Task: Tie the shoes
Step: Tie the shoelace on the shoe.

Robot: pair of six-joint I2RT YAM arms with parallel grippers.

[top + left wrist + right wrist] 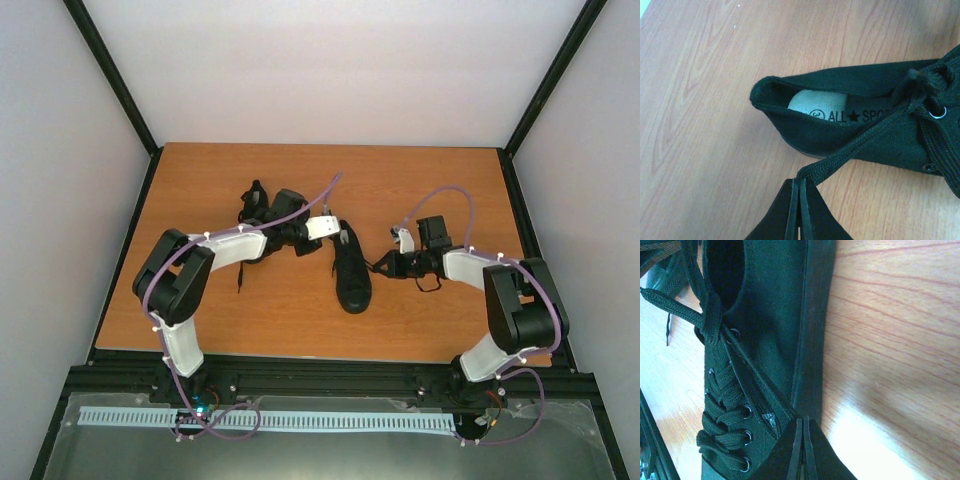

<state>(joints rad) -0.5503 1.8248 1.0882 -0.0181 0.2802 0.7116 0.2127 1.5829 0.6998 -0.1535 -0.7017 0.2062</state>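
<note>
Left wrist view shows the left gripper (799, 187) clenched, its jaws pressed together on the end of a black lace (860, 142) loop. That lace runs taut up and to the right, across the side of the black canvas sneaker (805, 127), to a crossover (914, 80) beside the top eyelet (937, 112). Right wrist view shows the right gripper (801, 427) likewise clenched. The other lace (755, 370) runs from its fingertips over the sneaker's side to the same crossover, so it appears to be gripped as well. In the top external view this sneaker lies mid-counter (420, 190), between the two grippers. The second sneaker (262, 205) lies farther back, partly under the left arm, with a loose lace trailing toward the near edge. Judged step: pulling the bow tight by its loops. Draw both loops apart evenly, low over the counter and in opposite directions, so the sneaker neither slides nor tips. Stop once the knot seats against the tongue. Each grip sits on a loop of its lace, so a jerk could slip it free; apply tension gradually. Loops and bow are already formed.
</note>
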